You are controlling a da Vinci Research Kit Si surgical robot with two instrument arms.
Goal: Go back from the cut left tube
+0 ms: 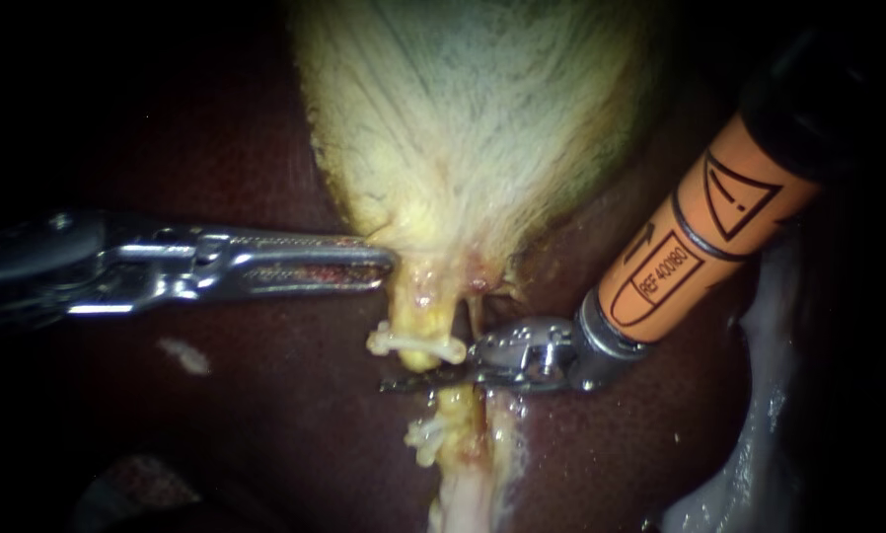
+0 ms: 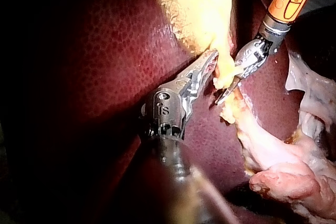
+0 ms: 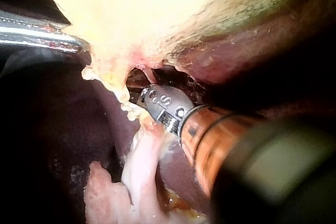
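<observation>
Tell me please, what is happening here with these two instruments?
The left instrument holds the gallbladder at its narrow lower end, with its jaws shut on it. The tube below is already cut. The upper stump hangs from the gallbladder with a white clip on it, and the lower stump, with a second clip, lies on the liver. The right instrument has its tip in the gap between the stumps and has not yet drawn back.
</observation>
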